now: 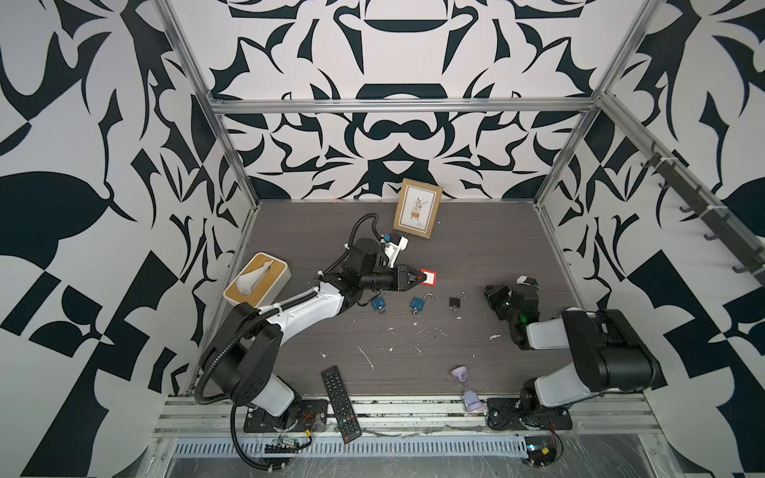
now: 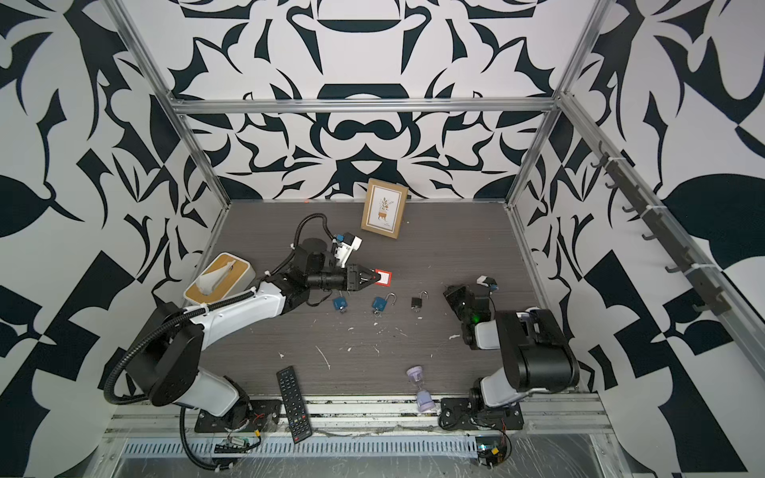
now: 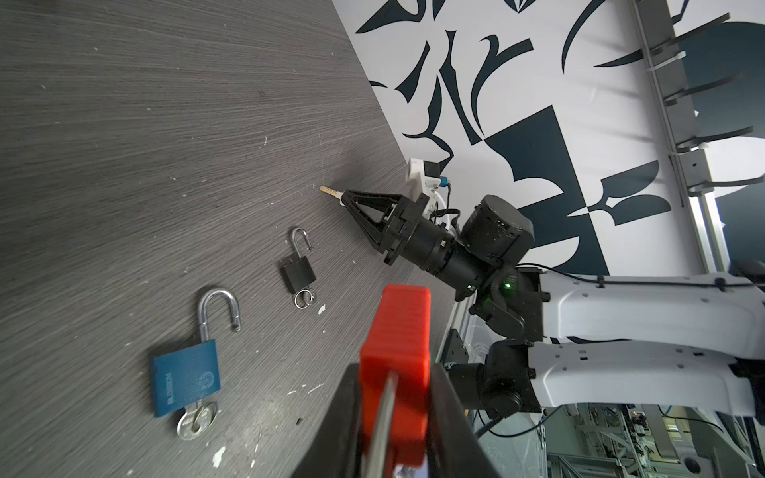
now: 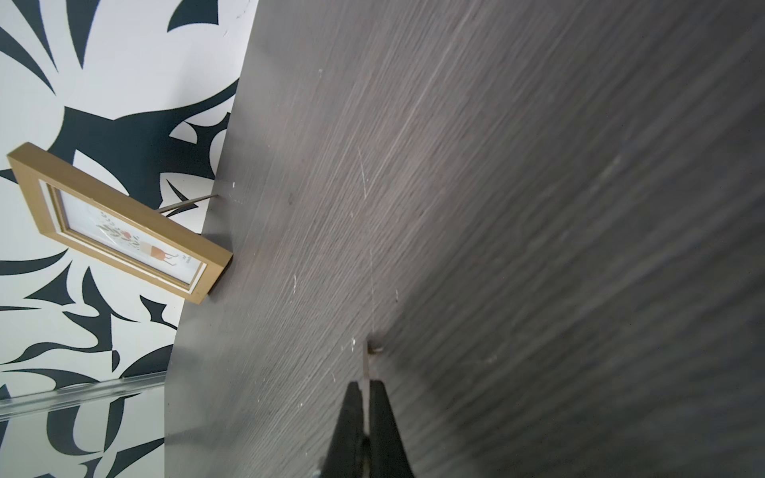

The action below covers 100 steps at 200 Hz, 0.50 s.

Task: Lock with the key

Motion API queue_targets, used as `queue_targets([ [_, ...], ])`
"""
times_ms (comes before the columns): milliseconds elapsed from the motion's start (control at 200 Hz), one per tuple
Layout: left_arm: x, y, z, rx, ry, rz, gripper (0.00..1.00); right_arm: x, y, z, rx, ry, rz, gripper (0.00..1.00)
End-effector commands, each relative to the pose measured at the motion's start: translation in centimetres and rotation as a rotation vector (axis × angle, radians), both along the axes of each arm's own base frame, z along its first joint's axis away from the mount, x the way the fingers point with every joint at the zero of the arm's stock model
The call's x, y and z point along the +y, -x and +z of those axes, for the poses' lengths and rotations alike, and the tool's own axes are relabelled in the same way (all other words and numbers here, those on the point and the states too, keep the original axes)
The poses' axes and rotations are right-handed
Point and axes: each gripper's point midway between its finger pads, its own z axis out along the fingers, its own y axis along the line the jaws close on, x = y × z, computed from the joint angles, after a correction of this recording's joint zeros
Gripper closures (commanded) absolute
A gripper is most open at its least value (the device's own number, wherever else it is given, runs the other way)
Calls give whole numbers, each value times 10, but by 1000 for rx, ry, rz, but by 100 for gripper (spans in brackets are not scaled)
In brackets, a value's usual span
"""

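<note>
Observed left fingers (image 1: 407, 271) clamped on red padlock (image 1: 430, 278), clear of bench (image 1: 476, 231), long axis along fingers, pointing right. Noted open blue padlock (image 1: 417, 303) and open black padlock (image 1: 454, 302) flat on bench. Observed key (image 3: 328, 190) pinched in right fingers (image 3: 368, 194), blade along fingers, tip toward bench middle.

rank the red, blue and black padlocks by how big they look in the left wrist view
1. red padlock, but it is nearest the camera, so unsure
2. blue padlock
3. black padlock
</note>
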Motion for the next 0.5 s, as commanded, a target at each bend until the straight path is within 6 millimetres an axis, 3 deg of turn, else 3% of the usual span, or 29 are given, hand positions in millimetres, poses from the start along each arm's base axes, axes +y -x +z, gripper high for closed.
queue_targets([
  [0, -2, 2, 7, -19, 36, -22, 100, 1, -13, 10, -85, -47, -25, 100],
  [165, -1, 3, 2, -8, 27, -18, 100, 2, -11, -5, -75, -106, -45, 100],
  [280, 0, 2, -1, -5, 22, -13, 100, 4, -9, -12, -83, -143, -52, 87],
  [495, -1, 2, -1, -2, 21, -15, 100, 3, -5, -24, -67, -188, -81, 77],
])
